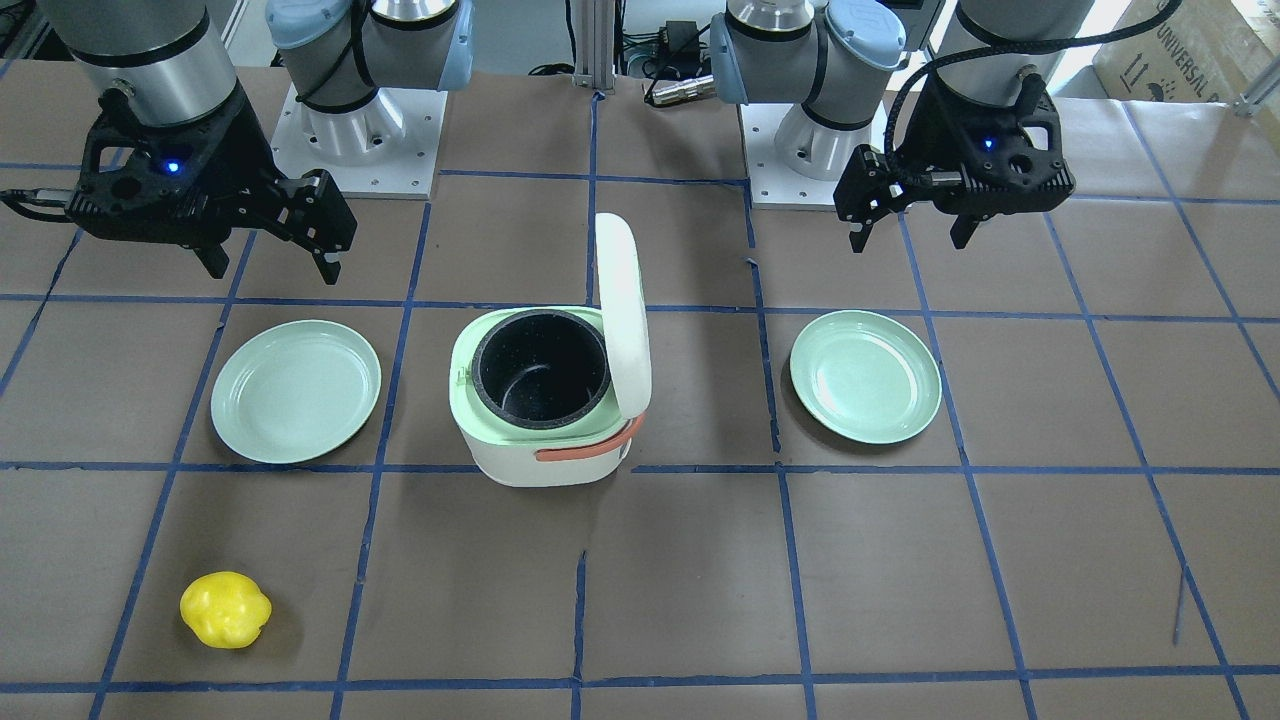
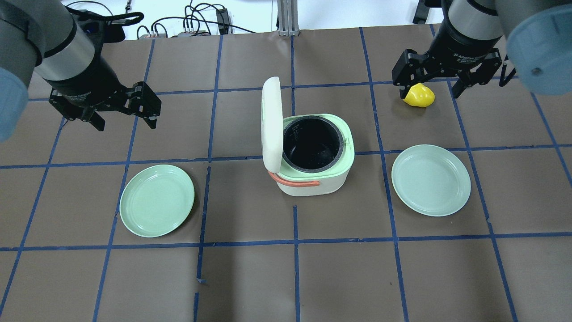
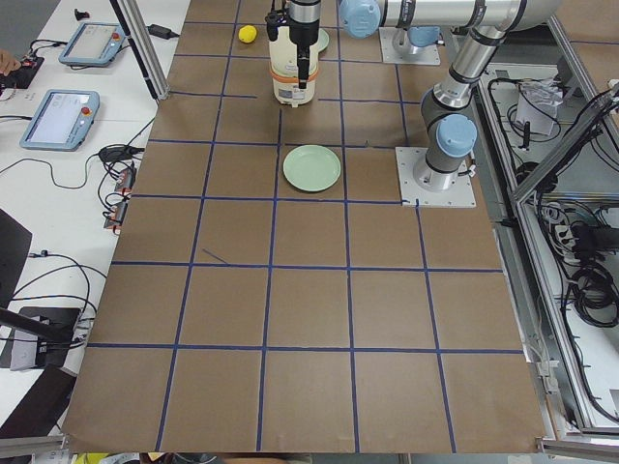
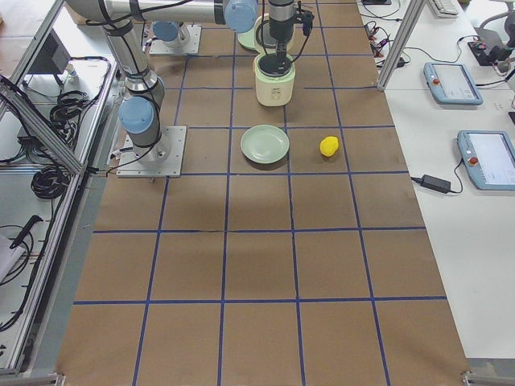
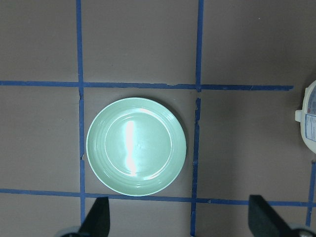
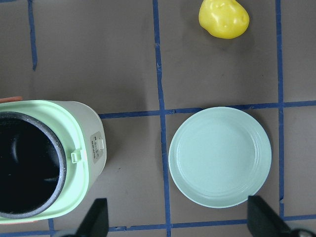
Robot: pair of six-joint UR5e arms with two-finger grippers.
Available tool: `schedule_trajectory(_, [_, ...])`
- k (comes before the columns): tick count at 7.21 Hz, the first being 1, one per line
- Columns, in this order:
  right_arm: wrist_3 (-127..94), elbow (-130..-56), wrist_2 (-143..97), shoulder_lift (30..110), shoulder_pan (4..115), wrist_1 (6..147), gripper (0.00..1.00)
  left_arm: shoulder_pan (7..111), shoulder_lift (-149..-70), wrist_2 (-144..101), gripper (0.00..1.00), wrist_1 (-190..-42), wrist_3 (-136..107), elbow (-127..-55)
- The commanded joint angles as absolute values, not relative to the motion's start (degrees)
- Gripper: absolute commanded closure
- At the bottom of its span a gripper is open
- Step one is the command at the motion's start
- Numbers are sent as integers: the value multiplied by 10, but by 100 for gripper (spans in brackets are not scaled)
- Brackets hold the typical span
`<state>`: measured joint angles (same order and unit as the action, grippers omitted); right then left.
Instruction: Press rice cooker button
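Brown paper table (image 2: 250, 277) with a blue tape grid, and we've got the cooker (image 2: 313, 181) sitting dead centre, lid (image 2: 271, 120) standing upright and black pot (image 2: 308, 143) showing. What looks like the button (image 6: 98, 144) is a little tab on the cooker's side facing the right arm.

Left plate (image 2: 156, 201) and right plate (image 2: 431, 179) flank the cooker, with a yellow fruit (image 2: 418, 96) further out past the right one. Left gripper (image 2: 125, 120) and right gripper (image 1: 270, 262) hang well apart from the cooker, fingers spread wide, holding nothing.

Our worry is that the cooker looks light, so a sideways poke might shove or tip it instead of clicking. Spread fingers could also straddle that tiny tab.
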<state>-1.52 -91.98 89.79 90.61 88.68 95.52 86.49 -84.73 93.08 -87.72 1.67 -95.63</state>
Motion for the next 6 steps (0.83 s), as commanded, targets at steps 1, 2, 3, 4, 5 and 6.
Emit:
schedule_trajectory(1, [-11,-920,895,906,887,955,1,865,-847,931,0,-877,17,-956])
schedule_trajectory(2, [0,-920,891,906,887,956,1,865,-847,931,0,-877,18,-956])
schedule_trajectory(3, [1,-920,891,906,887,957,1,865,-848,931,0,-877,17,-956])
schedule_trajectory(4, [3,-920,890,906,887,957,1,865,-847,931,0,-878,18,-956])
schedule_trajectory(5, [8,-920,890,906,887,957,1,865,-847,931,0,-878,17,-956])
schedule_trajectory(6, [8,-920,890,906,887,957,1,865,-847,931,0,-877,18,-956])
